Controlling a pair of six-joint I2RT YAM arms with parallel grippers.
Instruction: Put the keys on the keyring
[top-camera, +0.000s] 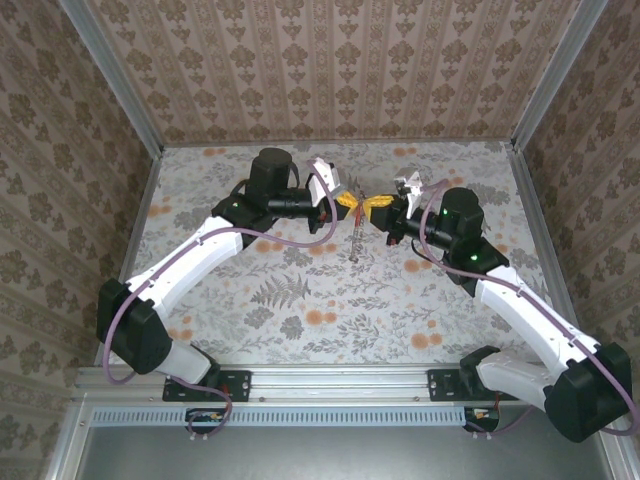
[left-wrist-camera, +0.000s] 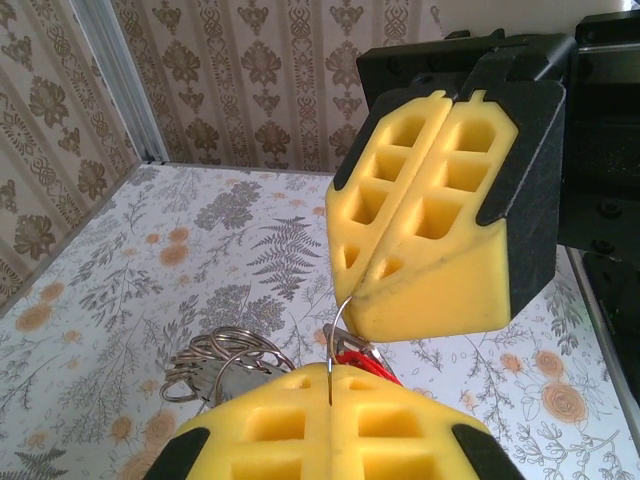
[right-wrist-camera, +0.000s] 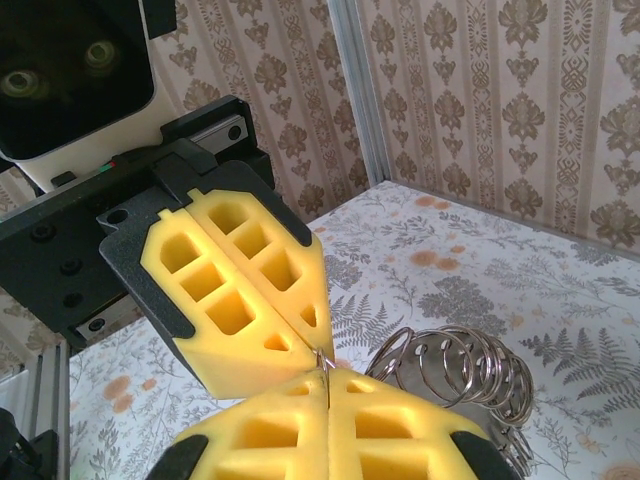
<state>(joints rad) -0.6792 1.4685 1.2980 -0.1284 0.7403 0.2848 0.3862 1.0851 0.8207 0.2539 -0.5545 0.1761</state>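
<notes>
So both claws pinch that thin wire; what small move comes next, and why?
Probably the right gripper should ease away slightly to spread the wire ring open: both grippers are shut on it, and the red key sits beside the left gripper.

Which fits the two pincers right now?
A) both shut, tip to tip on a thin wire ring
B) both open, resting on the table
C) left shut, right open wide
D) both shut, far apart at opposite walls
A: the left pincer and the right pincer each have their yellow fingers pressed together. They meet tip to tip, and the thin wire of the keyring runs from one seam into the other.
</notes>
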